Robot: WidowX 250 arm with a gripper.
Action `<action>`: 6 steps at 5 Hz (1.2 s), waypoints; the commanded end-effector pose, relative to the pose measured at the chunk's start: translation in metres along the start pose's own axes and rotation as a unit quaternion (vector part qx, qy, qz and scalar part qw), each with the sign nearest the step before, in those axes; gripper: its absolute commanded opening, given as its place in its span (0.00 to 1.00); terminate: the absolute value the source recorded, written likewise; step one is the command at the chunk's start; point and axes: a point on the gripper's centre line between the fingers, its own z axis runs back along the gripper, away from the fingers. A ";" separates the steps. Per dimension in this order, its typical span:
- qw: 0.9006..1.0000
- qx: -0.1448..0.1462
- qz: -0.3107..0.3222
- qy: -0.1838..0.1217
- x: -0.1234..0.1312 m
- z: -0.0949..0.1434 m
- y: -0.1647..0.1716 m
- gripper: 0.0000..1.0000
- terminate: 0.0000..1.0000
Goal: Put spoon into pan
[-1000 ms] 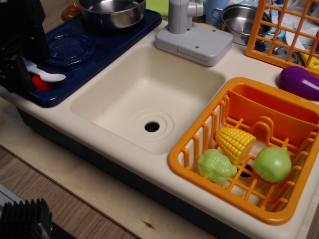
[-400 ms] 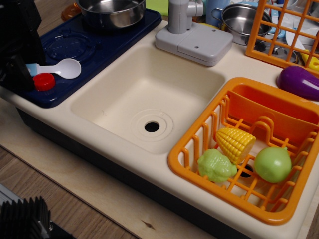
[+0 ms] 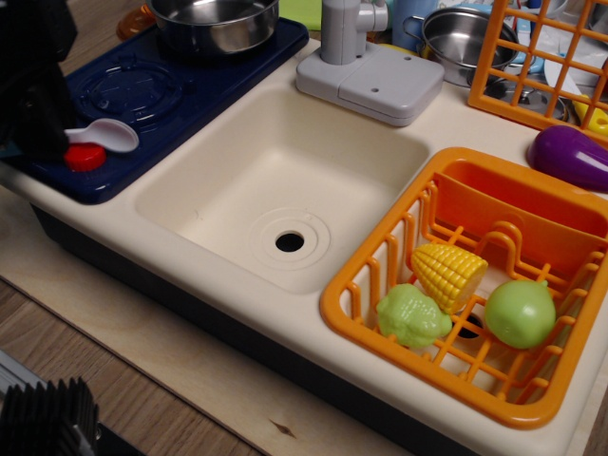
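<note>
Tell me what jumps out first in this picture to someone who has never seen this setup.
The bright orange dish rack at lower right grabs the eye, holding a yellow corn cob, a green apple and a pale green vegetable. Next comes the cream sink in the middle, then the white-bowled spoon on the dark blue stovetop at left, with the shiny pan behind it.
</note>
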 end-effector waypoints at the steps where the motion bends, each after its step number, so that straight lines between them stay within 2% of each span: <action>1: 1.000 0.019 -0.002 0.004 0.003 0.019 0.011 0.00 0.00; 2: 0.999 0.028 -0.022 0.019 0.001 0.034 0.028 0.00 0.00; 3: 0.997 0.056 -0.053 0.022 0.007 0.046 0.053 0.00 0.00; 4: 0.988 0.116 -0.097 0.012 0.018 0.047 0.073 0.00 0.00; 5: 0.984 0.136 -0.118 0.012 0.032 0.054 0.093 0.00 0.00; 6: 0.976 0.145 -0.160 -0.002 0.043 0.060 0.112 0.00 0.00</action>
